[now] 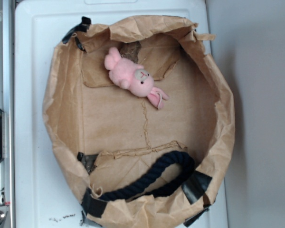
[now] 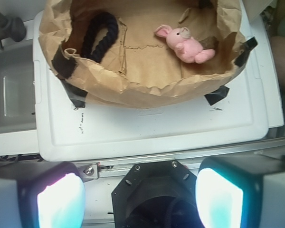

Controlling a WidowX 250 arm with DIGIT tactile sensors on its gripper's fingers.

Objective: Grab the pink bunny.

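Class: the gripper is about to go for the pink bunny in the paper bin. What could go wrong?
1. The pink bunny lies close to the crumpled paper wall; a finger might snag it.
2. The open gripper hangs well outside the bin, so it must clear the raised rim.
3. Soft plush may slip.

Your exterior view looks straight down, close over the crumpled brown paper bag [image 1: 137, 123] on the white plastic lid [image 1: 33, 118]. Your wrist view sits behind the gripper [image 2: 140, 197], well back from the bag [image 2: 142, 85], looking forward past the two glowing fingers [image 2: 59, 202]. Both views share the bag's interior, seen about a quarter turn apart.
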